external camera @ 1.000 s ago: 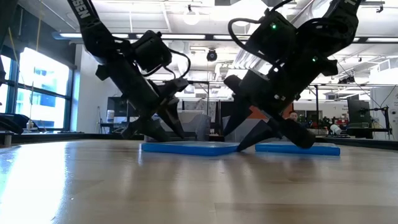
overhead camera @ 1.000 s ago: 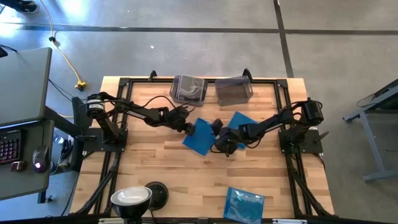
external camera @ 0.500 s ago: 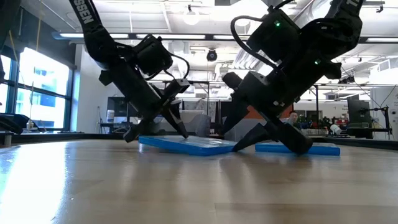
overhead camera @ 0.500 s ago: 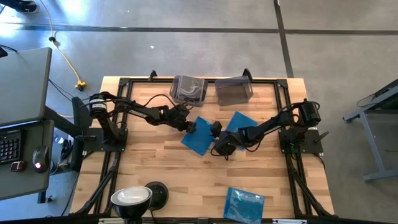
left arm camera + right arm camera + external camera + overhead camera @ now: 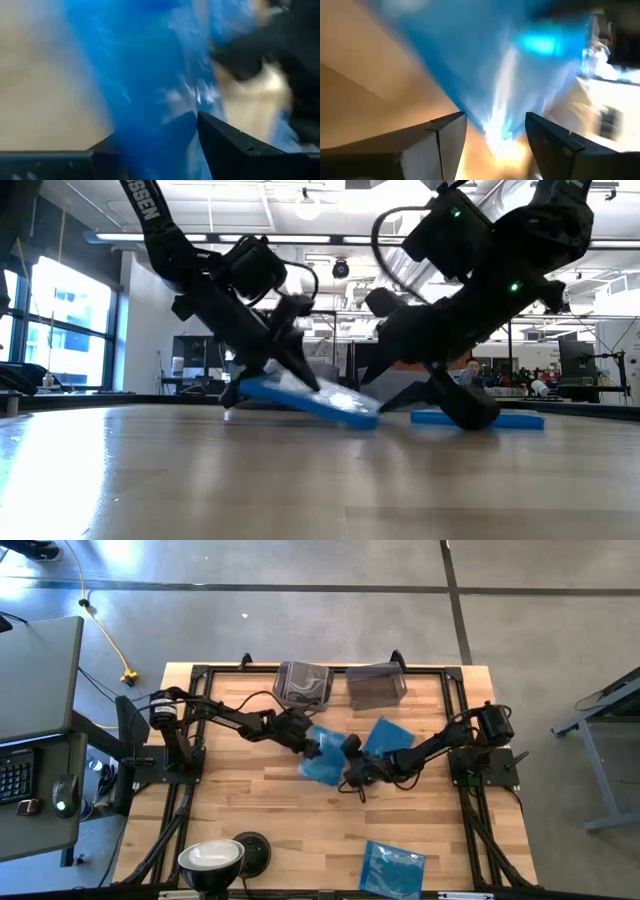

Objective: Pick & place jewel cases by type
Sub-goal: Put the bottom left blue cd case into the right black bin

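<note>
A light wooden table with a black frame stands on a grey concrete floor; across the tabletop, the low view shows a large workshop hall with ceiling lights and windows. Two smoky-grey bins sit side by side at the table's far edge: the left bin and the right bin; what they hold cannot be made out. Just in front of the bins, at the table's middle, a blue jewel case is tilted, one edge lifted off the wood. The left gripper is part open, with that raised edge between its fingers. The right gripper touches the case's other edge, fingers spread with the case between them. A second blue case lies flat just beside it, below the right bin. A third blue case lies at the near edge, well apart from the bins.
</note>
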Available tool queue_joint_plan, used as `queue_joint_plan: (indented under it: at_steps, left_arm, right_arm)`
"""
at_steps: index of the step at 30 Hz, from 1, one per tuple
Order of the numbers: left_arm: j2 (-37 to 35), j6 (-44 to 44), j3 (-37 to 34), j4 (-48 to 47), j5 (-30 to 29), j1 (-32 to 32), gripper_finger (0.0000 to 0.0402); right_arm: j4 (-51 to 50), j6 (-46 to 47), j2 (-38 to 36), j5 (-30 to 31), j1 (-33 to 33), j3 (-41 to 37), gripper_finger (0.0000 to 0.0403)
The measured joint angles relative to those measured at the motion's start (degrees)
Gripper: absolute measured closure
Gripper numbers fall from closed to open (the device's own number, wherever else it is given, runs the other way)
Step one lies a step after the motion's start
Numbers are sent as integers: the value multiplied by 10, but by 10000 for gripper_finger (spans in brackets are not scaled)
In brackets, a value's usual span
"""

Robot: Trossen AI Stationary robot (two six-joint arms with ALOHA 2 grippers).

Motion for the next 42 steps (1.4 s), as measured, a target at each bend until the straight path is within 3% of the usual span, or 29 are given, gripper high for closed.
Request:
queue_joint_plan:
  at_steps: [6,14,18,25,29,34,38,42]
  left_arm:
    - [1,7,1,75,90,-8,241]
    - [0,16,4,102,73,-11,247]
    - [-1,23,4,100,68,-11,283]
    - [-1,22,4,96,77,-10,385]
    - [-1,3,4,95,108,-10,386]
    - [-2,9,4,90,122,-9,339]
    - [-2,-29,4,33,150,-23,299]
    - [-2,-82,4,-23,176,-67,274]
  right_arm:
    - [10,-26,0,123,14,2,206]
    - [18,-53,-1,225,34,2,206]
    - [40,-70,-1,270,48,2,206]
    - [53,-71,-2,301,64,2,206]
    - [52,-73,-2,351,74,2,206]
    - [51,-61,-2,313,107,2,206]
    - [31,-35,-13,278,138,1,206]
    - [-56,58,-51,196,164,1,206]
